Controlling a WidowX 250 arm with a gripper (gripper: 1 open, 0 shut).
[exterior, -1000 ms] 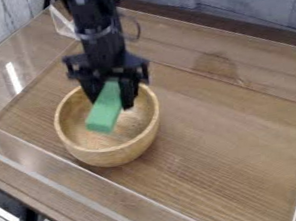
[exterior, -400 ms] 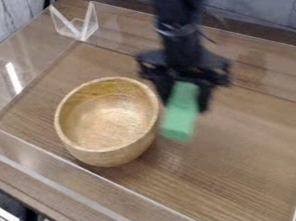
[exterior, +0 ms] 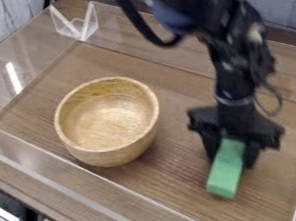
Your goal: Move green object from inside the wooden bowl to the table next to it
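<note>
The green block [exterior: 226, 173] is out of the bowl, at about four o'clock from it and well apart. Its long axis runs roughly from half past twelve to half past six, the lower end pointing just left of straight down in the view. Whether that end touches the table or hangs above it, I cannot tell.

The gripper [exterior: 231, 147] has its fingers drawn together, clamped on the block's upper end, around twelve o'clock on the block; the lower part sticks out beyond the fingers. The dark arm [exterior: 203, 8] reaches in from the top edge, at about eleven o'clock from the block, and its outlines are blurred.

The wooden bowl [exterior: 110, 139] lies at about ten o'clock from the block, upright on the wood-grain table [exterior: 118, 200], its opening facing up. Farther out, at about twelve o'clock from the bowl, a clear angular piece [exterior: 79, 26] stands near the table's far side.
</note>
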